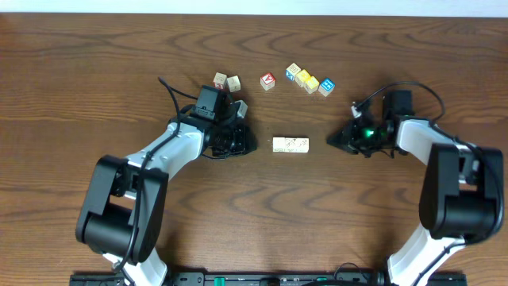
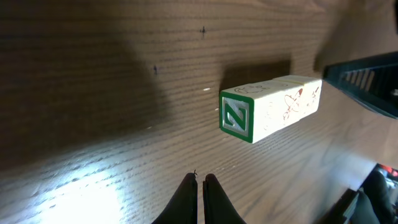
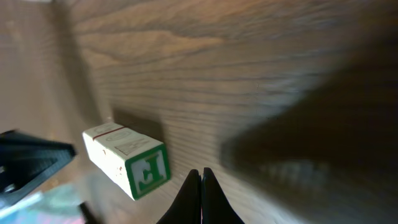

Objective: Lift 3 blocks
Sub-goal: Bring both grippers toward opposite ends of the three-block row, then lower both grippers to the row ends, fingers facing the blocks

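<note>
Currently, three cream blocks [image 1: 290,144] are lying end to end in a row at the middle of the table [image 1: 254,230]. The left gripper [image 2: 201,186] and right gripper [image 3: 200,180], both pinched shut and holding nothing, are flanking the row's ends without touching. The approach step is looking under way. The next move is likely calling for pressing both ends inward together, then raising the row level.

A dark brown worktop [image 1: 262,214] with wavy wood grain fills nearly the whole overhead view. A thin pale strip [image 1: 254,6] runs beyond the worktop's far edge. In the left wrist view, a bright glare [image 2: 68,199] lies on the worktop's grain.
</note>
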Action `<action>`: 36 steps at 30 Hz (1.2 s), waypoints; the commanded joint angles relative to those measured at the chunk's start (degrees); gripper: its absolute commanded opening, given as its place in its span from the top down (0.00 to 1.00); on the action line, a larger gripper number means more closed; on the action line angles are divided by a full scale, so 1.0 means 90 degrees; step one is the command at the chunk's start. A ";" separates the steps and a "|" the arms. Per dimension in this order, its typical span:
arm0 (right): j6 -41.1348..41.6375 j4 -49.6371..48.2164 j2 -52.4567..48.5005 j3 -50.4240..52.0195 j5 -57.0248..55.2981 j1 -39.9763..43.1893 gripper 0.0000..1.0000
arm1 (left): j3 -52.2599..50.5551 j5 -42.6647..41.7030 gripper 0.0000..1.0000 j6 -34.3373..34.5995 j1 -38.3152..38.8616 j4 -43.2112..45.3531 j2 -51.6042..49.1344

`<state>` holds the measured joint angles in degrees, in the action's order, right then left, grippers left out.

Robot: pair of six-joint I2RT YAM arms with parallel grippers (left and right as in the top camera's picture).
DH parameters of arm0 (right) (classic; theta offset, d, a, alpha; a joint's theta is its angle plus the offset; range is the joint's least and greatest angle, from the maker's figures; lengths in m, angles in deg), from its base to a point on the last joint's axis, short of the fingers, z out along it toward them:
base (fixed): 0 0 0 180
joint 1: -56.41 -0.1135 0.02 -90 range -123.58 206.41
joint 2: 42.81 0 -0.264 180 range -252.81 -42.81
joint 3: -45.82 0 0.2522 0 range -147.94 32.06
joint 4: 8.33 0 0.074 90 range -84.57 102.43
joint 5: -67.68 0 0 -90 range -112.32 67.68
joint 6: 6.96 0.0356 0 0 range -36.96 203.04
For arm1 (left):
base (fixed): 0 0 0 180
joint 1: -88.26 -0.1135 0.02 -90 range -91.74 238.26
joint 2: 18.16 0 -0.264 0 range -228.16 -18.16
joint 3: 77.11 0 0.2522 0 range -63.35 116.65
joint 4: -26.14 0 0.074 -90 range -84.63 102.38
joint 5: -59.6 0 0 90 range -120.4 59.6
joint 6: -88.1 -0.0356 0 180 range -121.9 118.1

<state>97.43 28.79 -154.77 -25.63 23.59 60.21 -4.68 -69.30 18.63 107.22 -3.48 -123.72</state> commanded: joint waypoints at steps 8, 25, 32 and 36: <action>-0.0474 -0.0219 -0.0277 0.0019 0.1552 -0.0039 0.99 | -0.0056 -0.0639 0.93 -0.0095 -0.0007 0.0573 -0.0483; -0.0168 -0.0141 -0.0277 0.0019 0.1151 -0.0245 0.99 | -0.0056 -0.0347 0.93 0.0495 -0.0005 0.1175 -0.0631; -0.0117 -0.0163 -0.0277 0.0019 0.1035 -0.0396 0.99 | -0.0056 -0.0194 0.93 0.0563 0.0058 0.1156 -0.0631; 0.0165 -0.0151 -0.0277 0.0019 0.0532 -0.0478 0.99 | -0.0056 -0.0080 0.93 0.0568 0.0131 0.1156 -0.0631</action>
<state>96.62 27.41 -157.00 -25.59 31.70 57.08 -4.74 -71.63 23.59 107.72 6.86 -128.44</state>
